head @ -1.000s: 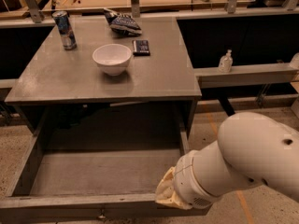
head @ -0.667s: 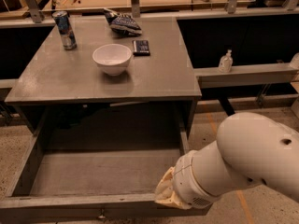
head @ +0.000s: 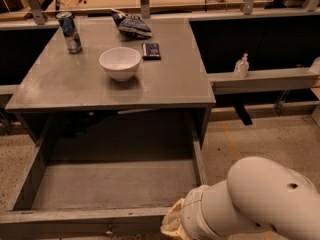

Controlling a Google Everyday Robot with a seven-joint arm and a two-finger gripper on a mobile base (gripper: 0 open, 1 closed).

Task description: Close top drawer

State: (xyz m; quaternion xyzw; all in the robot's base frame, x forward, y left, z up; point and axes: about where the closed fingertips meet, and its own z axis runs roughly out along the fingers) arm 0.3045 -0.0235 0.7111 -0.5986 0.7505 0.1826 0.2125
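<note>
At the flat grey front of the top drawer [head: 115, 184] sits the hand [head: 172, 225], grip hidden.

Lower right: white arm [head: 260, 204] cut off by the bottom and right edges; the end effector shows low by the top drawer [head: 115, 184] at its right front corner. Drawer front mostly in view above the bottom edge; knob [head: 108, 231] barely shows. On the counter [head: 170, 79]: can [head: 69, 32] label unreadable, small dark object [head: 151, 50] unidentifiable.
</note>
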